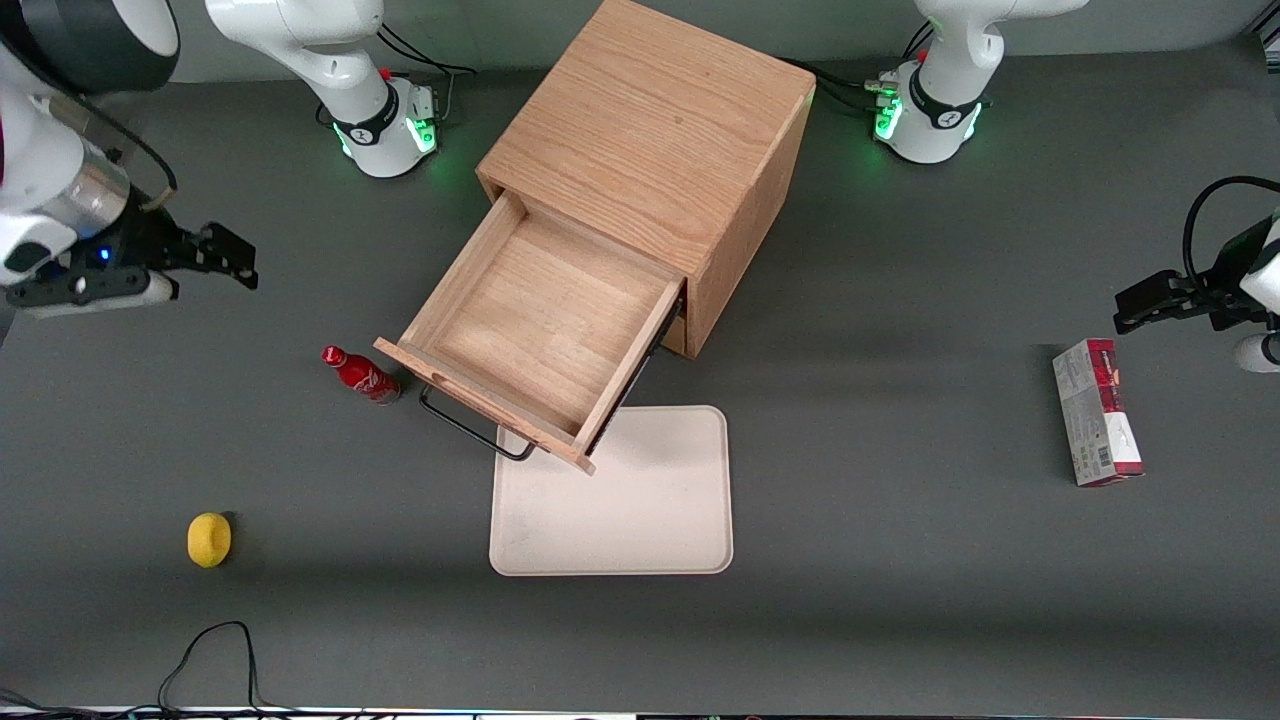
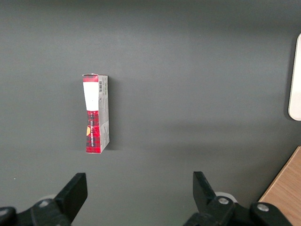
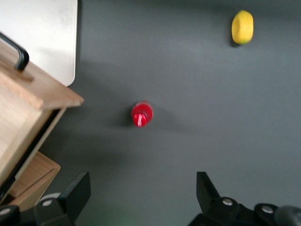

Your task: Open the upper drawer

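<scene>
Upper drawer [image 1: 540,335] stands pulled well out of the oak-grain cabinet [image 1: 655,130], its pale box body bare inside, nothing in it that we can see. Its black bar handle [image 1: 470,428] hangs over the rim of the cream tray [image 1: 650,520], which lies on the desk [image 1: 900,600] at the drawer's 6 o'clock in the front view, nearer to that camera.

Claw [image 1: 225,262] sits well apart from the drawer, at roughly its 9 o'clock, toward the working arm's end of the desk. Fingers spread wide, nothing between them; the wrist view shows bare desk in the gap, with the drawer's front corner [image 3: 42,92] off to one side.

Red bottle [image 1: 360,375] stands just beside the drawer front, apart from it as far as we can tell. Yellow fruit-like object [image 1: 209,539] lies nearer to the front camera than the bottle, at its 7 o'clock.

Our judgement: the opening is done, or very nearly. The drawer looks close to full travel, and the claw is clear of the handle. We see nothing left to do beyond parking the arm.
</scene>
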### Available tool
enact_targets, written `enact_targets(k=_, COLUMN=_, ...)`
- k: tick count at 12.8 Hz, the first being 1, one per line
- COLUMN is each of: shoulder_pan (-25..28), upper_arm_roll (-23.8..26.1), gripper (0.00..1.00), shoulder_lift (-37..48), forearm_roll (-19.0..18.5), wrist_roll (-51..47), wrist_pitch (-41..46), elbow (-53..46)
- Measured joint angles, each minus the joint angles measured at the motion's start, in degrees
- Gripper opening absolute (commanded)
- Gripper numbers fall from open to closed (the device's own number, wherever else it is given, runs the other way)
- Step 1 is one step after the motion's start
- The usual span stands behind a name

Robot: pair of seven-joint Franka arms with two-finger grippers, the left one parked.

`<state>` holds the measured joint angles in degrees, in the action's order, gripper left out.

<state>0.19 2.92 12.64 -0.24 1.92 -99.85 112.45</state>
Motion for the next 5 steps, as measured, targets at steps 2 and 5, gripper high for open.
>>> enact_targets(k=2, shoulder_pan=0.0, upper_arm_roll=0.0, gripper=1.0, shoulder_lift=3.1, forearm_roll=0.1, wrist_roll=0.0, wrist_pitch=-0.3, elbow=2.5)
enact_targets(k=5, shoulder_pan=0.0, upper_arm_roll=0.0, gripper=1.0, shoulder_lift=2.7, forearm_roll=0.1, wrist_roll=0.0, wrist_pitch=-0.3, elbow=2.2)
